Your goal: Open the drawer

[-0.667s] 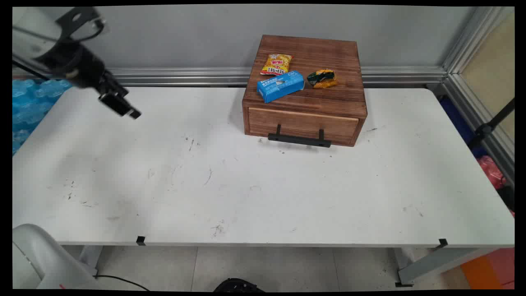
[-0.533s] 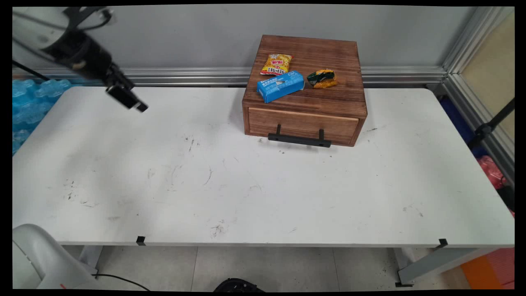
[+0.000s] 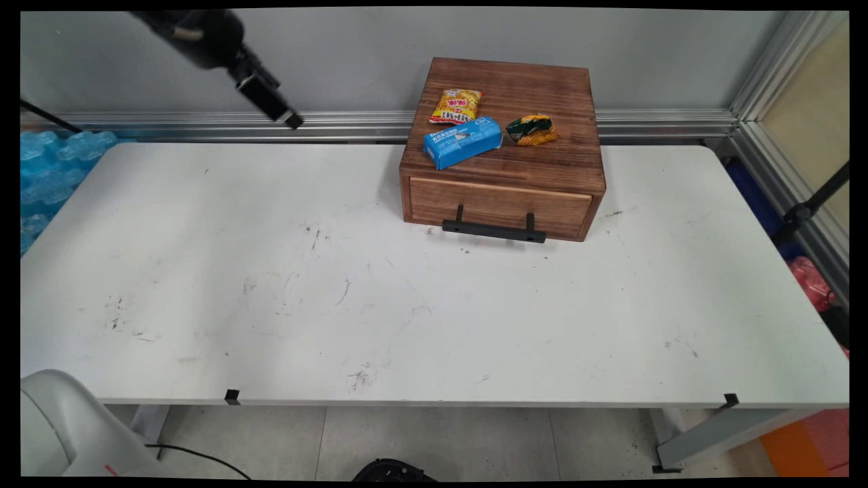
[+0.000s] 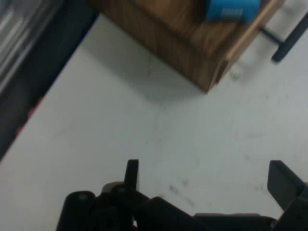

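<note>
- Gripper (image 3: 281, 112) raised, well left of the wooden drawer box (image 3: 502, 152); fingers (image 4: 132, 172) spread, holding nothing.
- On the box top: blue carton (image 3: 463, 141), yellow snack packet (image 3: 457, 106), green snack packet (image 3: 532, 129).
- Box at the far side of the white desk (image 3: 407, 305), drawer closed.

One wooden drawer box (image 3: 503, 152) is counted on the single counter (image 3: 420, 305). Three small items are seen on top: one yellow snack packet (image 3: 456, 106), one blue carton (image 3: 463, 141), one green-and-orange packet (image 3: 531, 130). One black handle (image 3: 494, 230) is counted.
</note>
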